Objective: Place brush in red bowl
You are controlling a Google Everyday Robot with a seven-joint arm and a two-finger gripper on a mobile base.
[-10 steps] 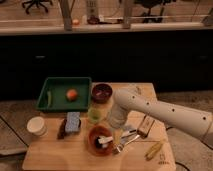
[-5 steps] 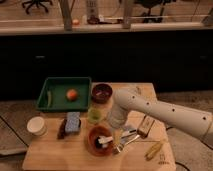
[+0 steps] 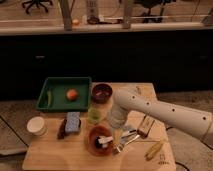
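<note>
The red bowl (image 3: pixel 93 145) is a wide, shallow orange-red bowl near the front middle of the wooden table. The brush (image 3: pixel 103 140) lies inside it, dark bristle head toward the left and pale handle pointing right. My gripper (image 3: pixel 118 129) hangs at the end of the white arm, just right of the bowl's rim and slightly above the table. The arm's wrist hides most of it.
A smaller dark maroon bowl (image 3: pixel 102 92) stands at the back. A green tray (image 3: pixel 57 102) holds an orange fruit (image 3: pixel 72 94). A green cup (image 3: pixel 94 116), a blue sponge (image 3: pixel 72 122), a white cup (image 3: pixel 36 125), a metal fork (image 3: pixel 126 141), and a yellowish utensil (image 3: pixel 154 149) lie around.
</note>
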